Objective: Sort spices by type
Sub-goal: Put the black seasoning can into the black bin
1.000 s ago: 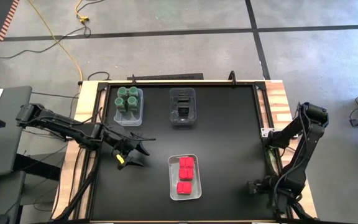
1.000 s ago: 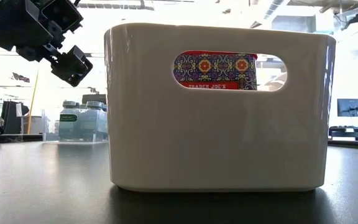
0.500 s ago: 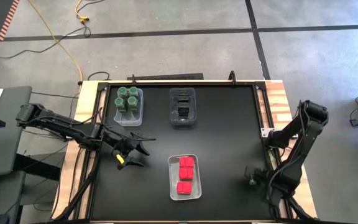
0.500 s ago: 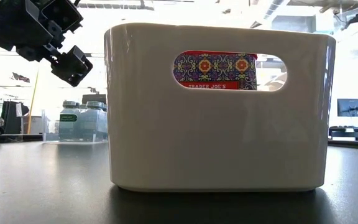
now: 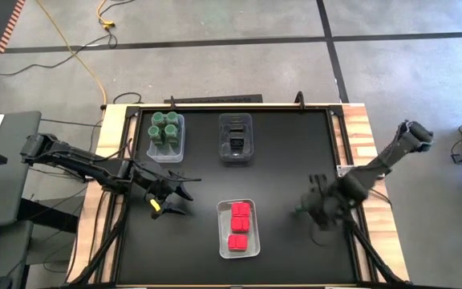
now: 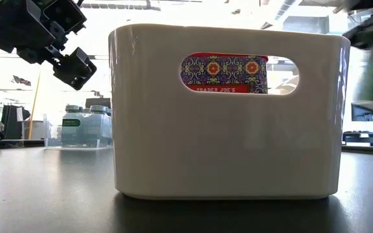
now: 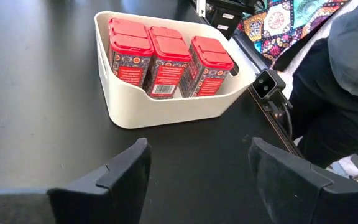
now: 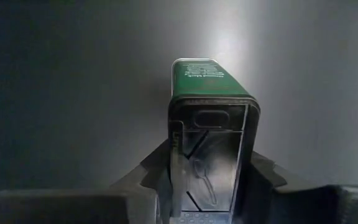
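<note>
Right gripper (image 5: 305,207) swung inward gripping green box (image 8: 211,118), beside red-packet bin (image 5: 251,241)

two dark jointed arms (left claw (image 5: 169,196) yellow-marked).

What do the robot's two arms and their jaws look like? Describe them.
Both arms are dark, jointed links with black cables running alongside. The left gripper has blocky black jaws and a small yellow marking beside it. The right gripper is equally dark, with wide matte jaws.
</note>
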